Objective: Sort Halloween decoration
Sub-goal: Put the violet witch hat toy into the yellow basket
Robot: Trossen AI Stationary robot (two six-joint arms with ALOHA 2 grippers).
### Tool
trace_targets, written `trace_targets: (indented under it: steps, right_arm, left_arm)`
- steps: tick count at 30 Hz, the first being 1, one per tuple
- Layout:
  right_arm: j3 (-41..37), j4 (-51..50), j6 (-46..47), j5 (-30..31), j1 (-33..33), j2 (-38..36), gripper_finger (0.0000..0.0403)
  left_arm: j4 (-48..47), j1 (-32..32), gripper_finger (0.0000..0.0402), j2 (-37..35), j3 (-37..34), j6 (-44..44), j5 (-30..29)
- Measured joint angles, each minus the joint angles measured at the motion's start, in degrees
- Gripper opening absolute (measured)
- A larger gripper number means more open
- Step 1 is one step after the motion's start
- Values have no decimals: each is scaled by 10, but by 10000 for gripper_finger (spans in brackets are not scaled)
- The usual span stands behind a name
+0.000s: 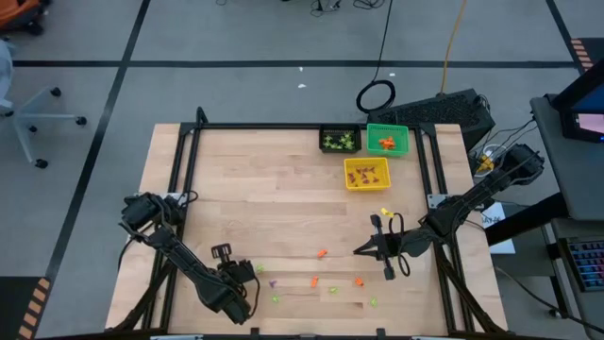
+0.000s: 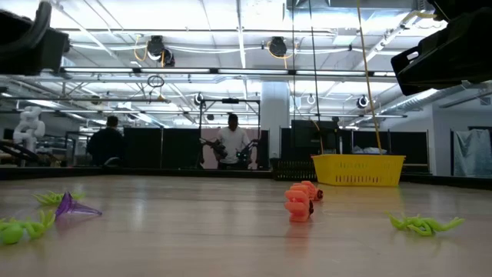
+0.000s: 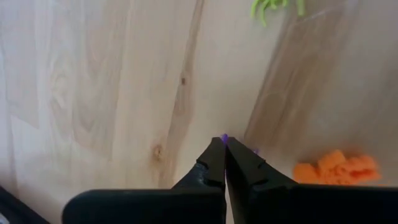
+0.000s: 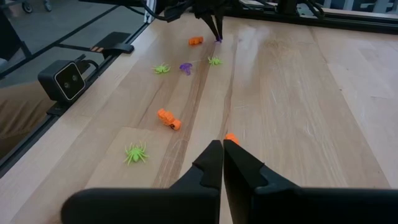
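Wooden table (image 1: 255, 198) w/ black frame rail on left, far and right edges. Big bare stretch of wood across centre and left-far part, lots of free room there. Clutter only at far right (bins) and along the near strip (trinkets).

Bins at far right, close together: black bin (image 1: 340, 140) w/ light-green bits inside, green bin (image 1: 388, 140) just right of it w/ orange bits, yellow bin (image 1: 367, 173) nearer, below the gap between them, w/ dark/orange bits. Low view shows yellow bin far back right of centre.

Left gripper (image 1: 256, 273) at near-left, close to near edge, fingers pressed together, pinching a tiny purple trinket (image 3: 224, 137) at the tips; only a speck of purple shows in left wrist view. Orange trinket (image 3: 336, 168) lies on the wood just beside the tips, green spider (image 3: 273, 7) farther out.

Right gripper (image 1: 361, 251) at near-right, pointing left toward table centre, fingers pressed together w/ a small orange trinket (image 4: 231, 139) at the tips; can't tell for sure if it's gripped or just lying beyond them.

Loose trinkets scattered on near strip btwn the two grippers: orange piece (image 1: 322, 253), orange piece (image 1: 314, 280), orange one (image 1: 359, 280), green spiders (image 1: 332, 289), purple one (image 1: 274, 282). Yellow-ish bit (image 1: 385, 212) far side of right arm.

Low view: orange pumpkin stack (image 2: 298, 203) centre, green spider (image 2: 425, 224) right, purple witch-hat shape (image 2: 71, 206) and green spider (image 2: 23, 228) left.

No readable labels or writing anywhere.
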Motion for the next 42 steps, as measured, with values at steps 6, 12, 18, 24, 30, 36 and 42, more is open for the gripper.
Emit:
trace_targets:
  steps: [6, 12, 18, 24, 30, 36, 42]
  right_arm:
    - [0, 0, 0, 0, 0, 0, 0]
    - [0, 0, 0, 0, 0, 0, 0]
    - [0, 0, 0, 0, 0, 0, 0]
    - [0, 0, 0, 0, 0, 0, 0]
    - [0, 0, 0, 0, 0, 0, 0]
    - [0, 0, 0, 0, 0, 0, 0]
    - [0, 0, 0, 0, 0, 0, 0]
  left_arm:
    - [-10, 0, 1, -1, 18, 15, -12]
    - [-12, 1, 1, -1, 19, 18, -32]
    - [-7, 7, 1, -2, 19, 21, -52]
    - [17, 19, 0, -3, 21, 52, -75]
    - [14, 34, 0, -3, 48, 91, -106]
    - [11, 48, 0, -3, 88, 138, -155]
    - [12, 66, 0, -4, 124, 196, -216]
